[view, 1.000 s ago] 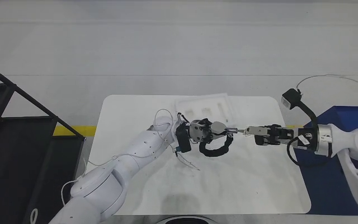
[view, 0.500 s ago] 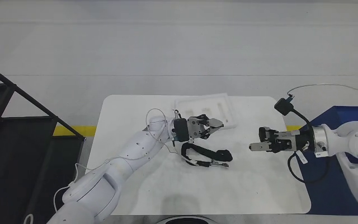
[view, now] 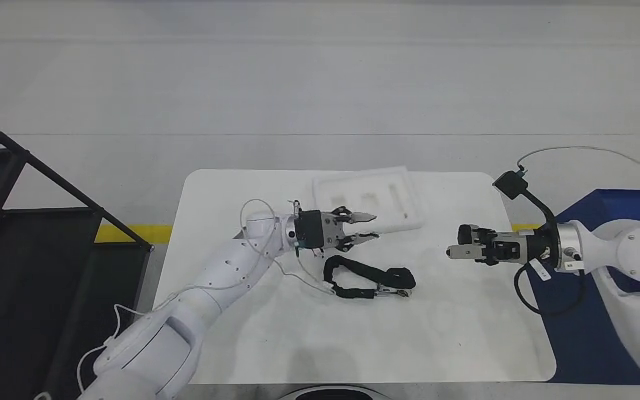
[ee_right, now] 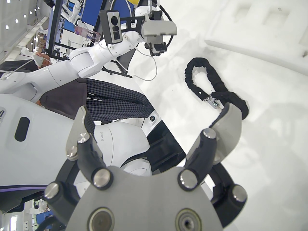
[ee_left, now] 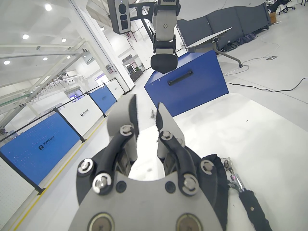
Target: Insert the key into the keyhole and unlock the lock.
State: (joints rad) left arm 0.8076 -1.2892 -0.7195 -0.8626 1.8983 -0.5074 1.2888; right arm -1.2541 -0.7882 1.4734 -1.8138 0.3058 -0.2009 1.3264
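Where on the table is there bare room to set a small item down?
The widest bare stretch of the table runs along the edge nearest the robot, between it and the lock. A smaller gap lies between lock and right gripper. It is crowded mid-table, where left gripper, foam tray and lock sit close.

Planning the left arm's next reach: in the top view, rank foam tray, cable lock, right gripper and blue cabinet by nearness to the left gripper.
1. Foam tray, right beside the left gripper.
2. Cable lock, lying nearer the robot.
3. Right gripper, across the table.
4. Blue cabinet, off the table's edge.
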